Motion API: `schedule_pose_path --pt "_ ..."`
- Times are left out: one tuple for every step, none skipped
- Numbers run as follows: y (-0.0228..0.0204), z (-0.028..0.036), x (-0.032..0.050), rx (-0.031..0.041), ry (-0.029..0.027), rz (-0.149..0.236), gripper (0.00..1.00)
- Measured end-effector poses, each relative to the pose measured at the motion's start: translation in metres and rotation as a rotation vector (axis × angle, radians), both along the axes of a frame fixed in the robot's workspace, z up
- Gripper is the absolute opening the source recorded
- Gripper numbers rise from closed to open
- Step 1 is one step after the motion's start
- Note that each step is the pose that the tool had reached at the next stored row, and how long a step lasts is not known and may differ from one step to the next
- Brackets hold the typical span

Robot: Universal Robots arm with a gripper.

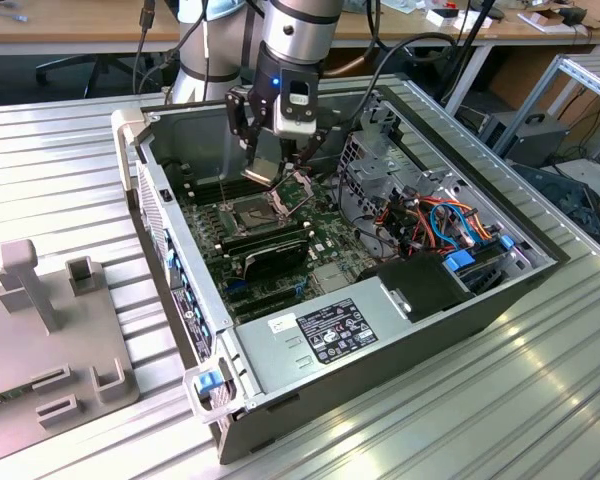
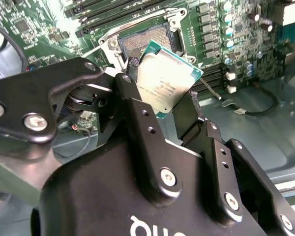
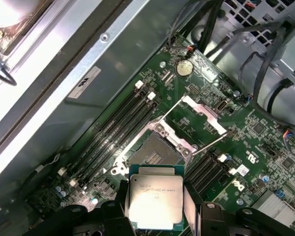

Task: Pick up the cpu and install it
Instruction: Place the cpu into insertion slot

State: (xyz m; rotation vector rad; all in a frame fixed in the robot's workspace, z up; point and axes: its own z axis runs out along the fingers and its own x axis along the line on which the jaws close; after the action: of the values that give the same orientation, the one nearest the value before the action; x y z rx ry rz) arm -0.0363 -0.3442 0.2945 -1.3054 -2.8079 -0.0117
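The cpu (image 3: pixel 155 196) is a flat square chip with a pale grey metal face and a green rim, and my gripper (image 3: pixel 155 206) is shut on it. In the second wrist view the cpu (image 2: pixel 166 78) sits between the black fingers (image 2: pixel 137 105), tilted, above the motherboard. The open socket (image 3: pixel 155 150) with its hinged metal frame (image 3: pixel 199 110) swung up lies just beyond the chip. In the exterior view my gripper (image 1: pixel 267 172) hangs inside the computer case, holding the cpu (image 1: pixel 264 168) a little above the socket (image 1: pixel 252 210).
The open computer case (image 1: pixel 180 280) lies on a ribbed metal table. Black memory modules (image 1: pixel 265 250) stand beside the socket. A power supply (image 1: pixel 320 335), a drive cage (image 1: pixel 375 150) and coloured cables (image 1: pixel 435 220) crowd the exterior view's right. A grey fixture (image 1: pixel 50 330) sits at its left.
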Motion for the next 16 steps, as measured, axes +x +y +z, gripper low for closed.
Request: schedule_pose_path --pt "0.0000 -0.0001 0.0000 0.0000 0.0000 -0.020 0.53" --pt "0.0000 -0.0001 0.0000 0.0000 0.0000 -0.036 0.53" --pt "0.0000 -0.0002 0.0000 0.0000 0.0000 -0.057 0.53" --pt "0.0000 -0.0002 0.0000 0.0000 0.0000 -0.072 0.53" --pt "0.0000 -0.0003 0.0000 -0.0001 0.0000 -0.092 0.53" --pt "0.0000 -0.0004 0.0000 0.0000 0.0000 -0.107 0.53" --pt "0.0000 -0.0004 0.0000 -0.0001 0.0000 -0.132 0.53" --pt "0.0000 -0.0005 0.0000 -0.0001 0.0000 -0.150 0.53" --pt "0.0000 -0.0005 0.0000 -0.0001 0.0000 -0.166 0.53" --pt "0.0000 -0.0006 0.0000 0.0000 0.0000 -0.181 0.53" --pt "0.0000 -0.0006 0.0000 0.0000 0.0000 -0.198 0.53" --pt "0.0000 -0.0007 0.0000 0.0000 0.0000 -0.222 0.53" --pt "0.0000 -0.0007 0.0000 0.0000 0.0000 -0.254 0.53" --pt "0.0000 -0.0008 0.0000 -0.0001 0.0000 -0.278 0.53" --pt "0.0000 -0.0008 0.0000 0.0000 0.0000 -0.296 0.53" --pt "0.0000 -0.0009 0.0000 -0.0001 0.0000 -0.323 0.53"
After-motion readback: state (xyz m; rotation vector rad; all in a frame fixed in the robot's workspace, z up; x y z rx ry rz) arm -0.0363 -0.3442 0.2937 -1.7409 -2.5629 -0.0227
